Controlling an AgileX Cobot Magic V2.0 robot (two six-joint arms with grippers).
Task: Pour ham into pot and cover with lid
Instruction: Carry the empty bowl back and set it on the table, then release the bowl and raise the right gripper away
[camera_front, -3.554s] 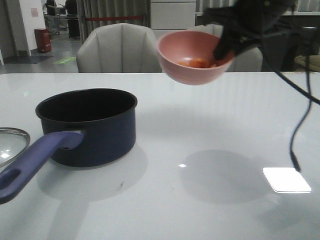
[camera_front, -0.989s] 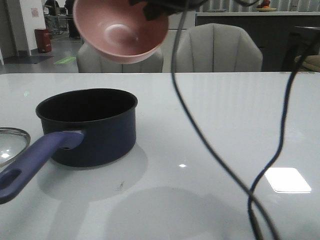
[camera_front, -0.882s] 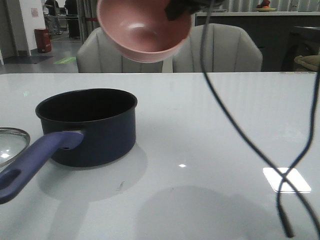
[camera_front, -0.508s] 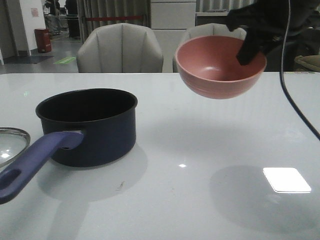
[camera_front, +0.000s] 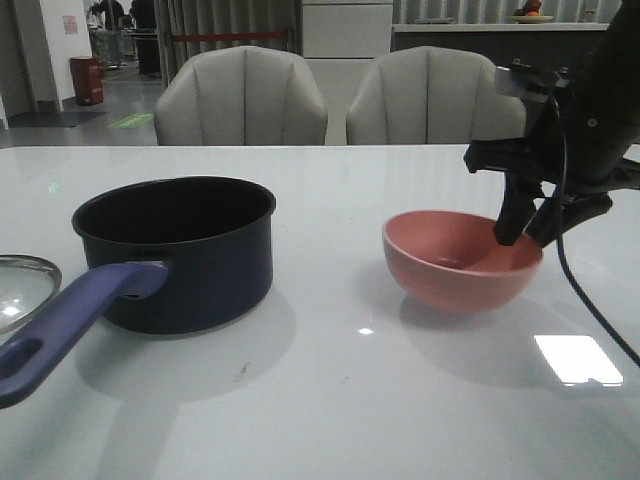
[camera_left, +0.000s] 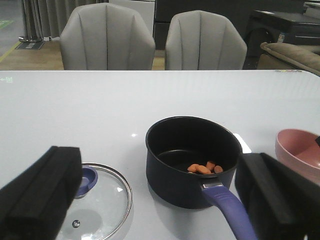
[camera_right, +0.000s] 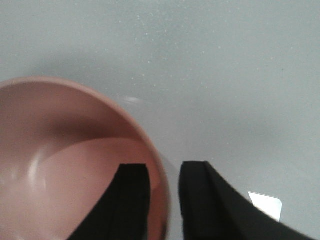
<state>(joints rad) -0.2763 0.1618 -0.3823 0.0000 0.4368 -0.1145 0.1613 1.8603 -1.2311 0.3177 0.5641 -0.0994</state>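
In the front view the lid (camera_front: 22, 290) and the pot (camera_front: 175, 250) handle's end are cropped; pot wall hides its contents.

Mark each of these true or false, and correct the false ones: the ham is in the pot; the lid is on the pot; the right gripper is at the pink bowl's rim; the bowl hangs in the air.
1. The ham is in the pot. True.
2. The lid is on the pot. False: it lies on the table beside the pot.
3. The right gripper has its fingers either side of the pink bowl's rim. True.
4. The bowl hangs in the air. False: it rests on the table.
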